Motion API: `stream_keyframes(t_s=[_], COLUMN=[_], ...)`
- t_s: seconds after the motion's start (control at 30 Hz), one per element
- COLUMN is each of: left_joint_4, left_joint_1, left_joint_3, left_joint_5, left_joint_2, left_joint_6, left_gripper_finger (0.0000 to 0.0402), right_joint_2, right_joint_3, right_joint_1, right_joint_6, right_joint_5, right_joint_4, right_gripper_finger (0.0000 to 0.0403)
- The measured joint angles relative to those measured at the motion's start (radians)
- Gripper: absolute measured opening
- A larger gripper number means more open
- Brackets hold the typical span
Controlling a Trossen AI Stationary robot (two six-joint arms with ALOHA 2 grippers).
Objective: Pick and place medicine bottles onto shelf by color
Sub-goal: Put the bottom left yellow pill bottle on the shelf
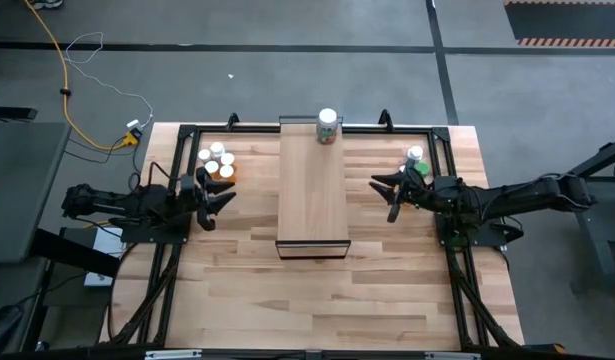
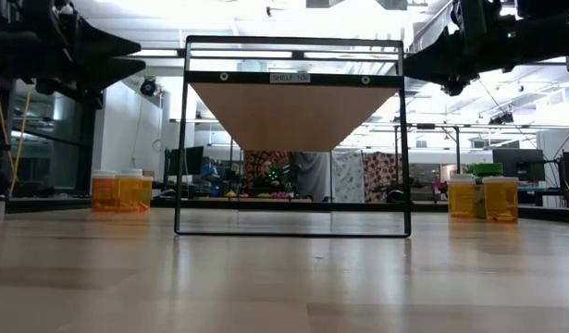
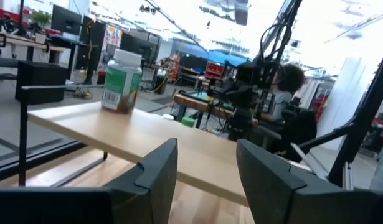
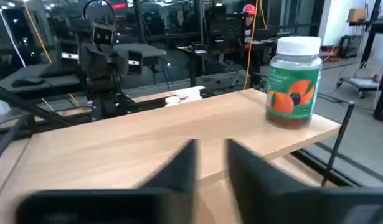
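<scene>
The shelf (image 1: 313, 185), a long pale wood board carried on a dark frame, is set lengthwise at the middle of the planked table (image 1: 377, 290). One medicine bottle (image 1: 328, 126) with a white cap and a green label is stood upright on the far end of the shelf; it is also seen in the left wrist view (image 3: 121, 81) and the right wrist view (image 4: 294, 81). A cluster of orange bottles (image 1: 217, 160) with white caps is grouped on the table to the left of the shelf, near the far edge, and is seen in the low view as orange bodies (image 2: 122, 191) standing side by side. A second group (image 1: 415, 157), with a green-bodied bottle among it, is placed to the right of the shelf; in the low view orange bottles (image 2: 482, 197) with something green between them are made out there. The left gripper (image 1: 219, 195) is held above the table just beside the orange cluster, its fingers (image 3: 155, 171) parted with a clear gap and nothing between them. The right gripper (image 1: 392, 195) is held beside the right-hand group, its blurred fingers (image 4: 179, 165) drawn near together with only a narrow gap, and no object is seen gripped.
</scene>
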Motion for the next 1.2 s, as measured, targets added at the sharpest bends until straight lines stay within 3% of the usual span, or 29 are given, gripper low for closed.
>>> stream_keyframes(t_s=[0.03,0.17,0.3,0.47,0.67,0.9,1.03,1.2], left_joint_4=[0.004,0.003,-0.01,-0.01,-0.026,-0.366,-0.551,-0.592], left_joint_1=[0.0,0.0,0.0,-0.001,0.0,0.008,0.057,0.135], left_joint_3=[0.0,0.0,0.0,0.003,0.066,0.237,0.341,0.398], left_joint_5=[0.0,-0.037,-0.056,-0.097,-0.224,-0.514,-0.502,-0.496], left_joint_2=[0.0,0.002,0.04,0.135,0.293,0.536,0.686,0.866], left_joint_6=[0.0,-0.011,-0.065,-0.106,-0.157,-0.441,-0.591,-0.621], left_gripper_finger=[0.0156,0.0157,0.0168,0.0222,0.029,0.031,0.031,0.031], right_joint_2=[0.0,0.0,0.0,0.0,0.0,0.0,0.0,0.0], right_joint_3=[0.0,0.0,0.0,0.0,0.0,0.0,0.0,0.0], right_joint_1=[-0.001,-0.002,-0.002,-0.002,-0.002,-0.002,-0.002,-0.002], right_joint_6=[-0.006,-0.002,-0.007,-0.009,-0.007,-0.007,-0.004,0.008], right_joint_5=[0.0,0.016,0.018,0.018,0.017,0.017,0.017,0.017], right_joint_4=[0.0,0.001,0.002,0.009,0.009,0.009,0.009,0.009], right_gripper_finger=[0.0019,0.0041,0.0036,0.0004,0.0007,0.0002,0.0001,0.0])
